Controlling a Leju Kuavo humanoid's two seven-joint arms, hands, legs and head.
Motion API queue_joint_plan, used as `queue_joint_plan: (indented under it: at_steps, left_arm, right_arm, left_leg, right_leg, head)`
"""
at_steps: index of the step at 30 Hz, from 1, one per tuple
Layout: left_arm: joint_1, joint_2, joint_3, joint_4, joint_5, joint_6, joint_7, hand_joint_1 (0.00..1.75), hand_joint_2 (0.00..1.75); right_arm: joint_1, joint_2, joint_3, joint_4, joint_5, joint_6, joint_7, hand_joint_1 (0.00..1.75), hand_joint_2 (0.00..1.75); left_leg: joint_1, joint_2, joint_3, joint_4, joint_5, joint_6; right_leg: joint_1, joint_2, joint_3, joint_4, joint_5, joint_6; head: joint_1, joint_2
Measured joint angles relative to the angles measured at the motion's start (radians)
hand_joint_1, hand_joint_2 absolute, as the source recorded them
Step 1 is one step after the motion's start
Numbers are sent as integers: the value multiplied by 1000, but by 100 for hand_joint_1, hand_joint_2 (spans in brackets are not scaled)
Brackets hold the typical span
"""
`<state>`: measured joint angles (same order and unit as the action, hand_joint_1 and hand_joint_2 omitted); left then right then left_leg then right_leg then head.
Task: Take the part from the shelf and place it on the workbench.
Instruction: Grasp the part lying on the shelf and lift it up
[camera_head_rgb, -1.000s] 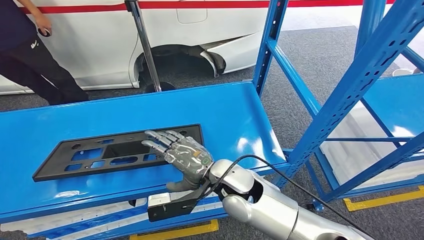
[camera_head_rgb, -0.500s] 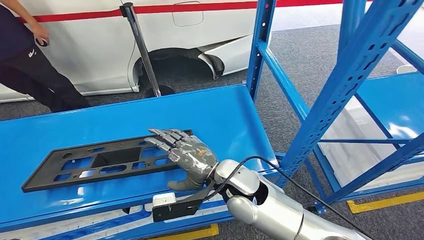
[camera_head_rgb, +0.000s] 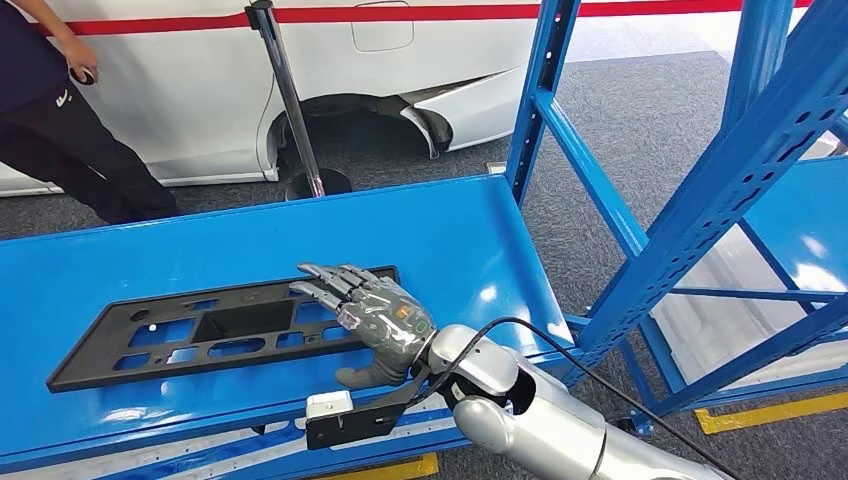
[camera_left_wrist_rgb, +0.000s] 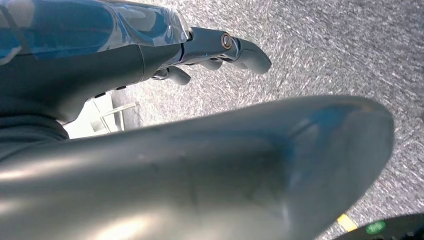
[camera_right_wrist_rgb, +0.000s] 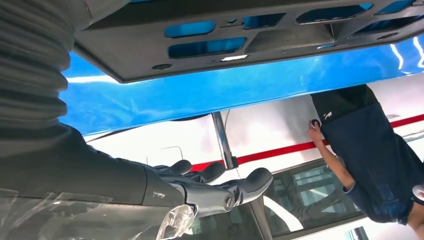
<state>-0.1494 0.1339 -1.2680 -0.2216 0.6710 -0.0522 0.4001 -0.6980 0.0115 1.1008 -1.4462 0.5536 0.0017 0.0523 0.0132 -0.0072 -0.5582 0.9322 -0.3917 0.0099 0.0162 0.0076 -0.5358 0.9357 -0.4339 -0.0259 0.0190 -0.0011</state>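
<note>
One flat black plate (camera_head_rgb: 225, 326), full of cut-outs, lies on the blue shelf (camera_head_rgb: 440, 235), and my right hand (camera_head_rgb: 372, 318) hovers over its near end with the fingers (camera_head_rgb: 325, 283) stretched out and slightly apart, holding nothing. From the head view the fingertips sit above the plate near its central pocket while the thumb hangs just off its front side; I cannot tell whether any finger touches it. In the right wrist view the plate lies beyond the thumb, flat on the blue surface, with no finger under it. My left hand (camera_left_wrist_rgb: 220, 47) hangs low over grey carpet; its fingers look open and stretched out, holding nothing, though I cannot be sure. To grip well, I judge I should lower the palm, slide the thumb under the front edge and press the fingers down through or beside a cut-out, since a flat thin plate gives little to pinch and could skid along the slick shelf. A person (camera_head_rgb: 55, 110) stands well beyond the fingertips, near a white car (camera_head_rgb: 200, 90).
</note>
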Motion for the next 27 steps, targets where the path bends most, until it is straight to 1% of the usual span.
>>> queue_joint_plan:
  at_steps: [3, 7, 9, 13, 20, 27]
  left_arm:
    - [0, -1, -5, 0, 0, -1, 0, 0, 0]
    - [0, -1, -7, 0, 2, -2, 0, 0, 0]
    - [0, -1, -8, 0, 3, -5, 2, 0, 0]
    - [0, -1, -8, 0, 7, -12, 8, 0, 0]
    - [1, 3, -8, 0, 18, -13, 15, 0, 0]
    - [1, 5, -8, 0, 19, -15, 23, 0, 0]
  right_arm:
    - [0, -1, 0, 0, 0, 4, 1, 0, 175]
    - [0, -8, 0, 0, -6, 22, 19, 0, 175]
    - [1, -18, 0, 0, -12, 28, 28, 0, 175]
    - [17, -56, -10, 0, -28, 31, 48, 0, 175]
    - [66, -141, -56, 0, -42, 26, 70, 0, 175]
    - [87, -181, -80, -1, -48, 26, 81, 0, 175]
  left_leg:
    - [-3, 0, 0, 0, -2, 6]
    - [-6, 0, 0, 1, -2, 9]
    - [-7, 0, 0, 1, -2, 9]
    - [-7, 0, 1, 1, -2, 10]
    - [-4, 1, 2, 0, -2, 9]
    - [-3, 1, 3, -1, -2, 9]
  right_leg:
    - [-2, 0, 2, -5, 2, 6]
    - [-7, 0, 3, -7, 3, 27]
    - [-9, -1, 3, -8, 3, 32]
    - [-9, -1, 3, -8, 3, 34]
    - [-6, 0, 3, -7, 3, 34]
    - [-5, 0, 4, -7, 3, 34]
  head:
    - [0, 0]
    - [0, 0]
    - [0, 0]
    - [0, 0]
    - [0, 0]
    - [0, 0]
